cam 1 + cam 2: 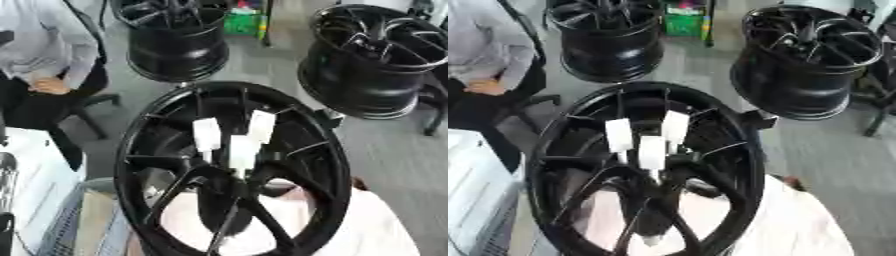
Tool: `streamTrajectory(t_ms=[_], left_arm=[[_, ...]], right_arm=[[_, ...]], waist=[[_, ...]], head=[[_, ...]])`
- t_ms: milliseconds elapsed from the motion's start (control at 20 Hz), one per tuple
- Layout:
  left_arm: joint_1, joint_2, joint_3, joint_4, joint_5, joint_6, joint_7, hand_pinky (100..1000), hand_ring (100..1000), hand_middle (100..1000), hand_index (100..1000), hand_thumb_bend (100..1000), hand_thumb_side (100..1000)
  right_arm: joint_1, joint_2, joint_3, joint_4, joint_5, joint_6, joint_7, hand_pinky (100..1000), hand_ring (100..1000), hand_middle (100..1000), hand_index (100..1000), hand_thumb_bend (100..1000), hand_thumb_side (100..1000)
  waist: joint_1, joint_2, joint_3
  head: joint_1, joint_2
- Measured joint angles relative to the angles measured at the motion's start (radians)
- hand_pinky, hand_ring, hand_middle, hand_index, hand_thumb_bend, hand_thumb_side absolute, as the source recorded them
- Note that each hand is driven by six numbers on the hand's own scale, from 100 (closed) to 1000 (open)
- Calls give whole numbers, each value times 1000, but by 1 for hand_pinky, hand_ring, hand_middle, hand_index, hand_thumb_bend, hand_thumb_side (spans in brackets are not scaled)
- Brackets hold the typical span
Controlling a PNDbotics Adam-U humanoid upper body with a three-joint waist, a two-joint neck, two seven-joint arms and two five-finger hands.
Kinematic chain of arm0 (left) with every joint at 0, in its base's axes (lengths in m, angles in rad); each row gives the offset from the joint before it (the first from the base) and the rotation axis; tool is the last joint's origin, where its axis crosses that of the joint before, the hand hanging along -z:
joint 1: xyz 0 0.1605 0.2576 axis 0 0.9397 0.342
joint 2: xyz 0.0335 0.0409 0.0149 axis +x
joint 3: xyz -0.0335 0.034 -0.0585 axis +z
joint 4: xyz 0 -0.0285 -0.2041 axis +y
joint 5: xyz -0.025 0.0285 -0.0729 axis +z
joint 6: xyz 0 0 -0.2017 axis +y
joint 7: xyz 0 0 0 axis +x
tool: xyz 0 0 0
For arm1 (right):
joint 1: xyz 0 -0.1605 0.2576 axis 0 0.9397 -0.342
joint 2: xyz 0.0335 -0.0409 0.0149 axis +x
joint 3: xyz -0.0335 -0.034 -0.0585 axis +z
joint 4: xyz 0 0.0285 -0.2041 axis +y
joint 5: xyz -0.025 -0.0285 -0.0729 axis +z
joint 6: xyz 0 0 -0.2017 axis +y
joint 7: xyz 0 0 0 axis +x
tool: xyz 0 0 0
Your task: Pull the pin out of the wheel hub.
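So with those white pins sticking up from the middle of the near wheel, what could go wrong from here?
Three white pins stand close together at the centre of the near wheel hub, so a hand going for one could knock or catch its neighbours. The spokes crowd around them, so fingers might snag on the way in. No robot hand shows in either view, so its approach can't be judged yet.

This looked like a workshop or industrial test space. Two glossy black alloy wheel rims (178,40) (376,60) stood on a grey carpet-tiled floor (394,150), beyond a third large black spoked wheel hub (229,170) close to the camera. A green crate (245,22) sat at the far edge.
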Motion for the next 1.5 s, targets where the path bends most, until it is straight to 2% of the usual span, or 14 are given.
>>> streamTrajectory(t_ms=[450, 550, 700, 950, 1100, 1250, 1500], left_arm=[[0, 0, 0, 0, 0, 1, -1, 760, 819, 646, 850, 102, 687], [0, 0, 0, 0, 0, 2, -2, 759, 819, 646, 851, 101, 688], [0, 0, -1, 0, 0, 3, -4, 759, 819, 646, 850, 100, 689], [0, 1, -8, 0, 0, 5, -10, 759, 820, 646, 850, 100, 691], [0, 1, -13, 0, 0, 7, -14, 759, 820, 646, 850, 100, 692], [0, 3, -19, 0, 4, 8, -20, 759, 820, 646, 850, 100, 693], [0, 10, -22, 0, 5, 11, -25, 759, 820, 646, 850, 100, 698]], right_arm=[[-4, -16, 10, 0, 0, 13, 13, 783, 714, 736, 756, 100, 469], [-18, -55, 27, 1, 1, 24, 30, 792, 722, 737, 763, 100, 460], [-55, -156, 69, 27, 6, 40, 82, 809, 741, 740, 779, 100, 490], [-137, -369, 170, 127, 5, 61, 252, 835, 775, 754, 807, 100, 503], [-218, -459, 248, 199, 15, 58, 378, 851, 797, 764, 823, 100, 505], [-306, -501, 340, 275, 59, 35, 514, 863, 812, 769, 834, 136, 505], [-466, -485, 479, 403, 155, -46, 740, 874, 830, 780, 846, 197, 523]], waist=[[-1, 0, 3], [-4, 0, 3], [-9, -1, 5], [-21, -1, 13], [-28, -2, 21], [-34, -2, 25], [-44, -5, 23]], head=[[3, 0], [4, 0], [2, 0], [-11, 0], [-21, 0], [-31, 0], [-41, 0]])
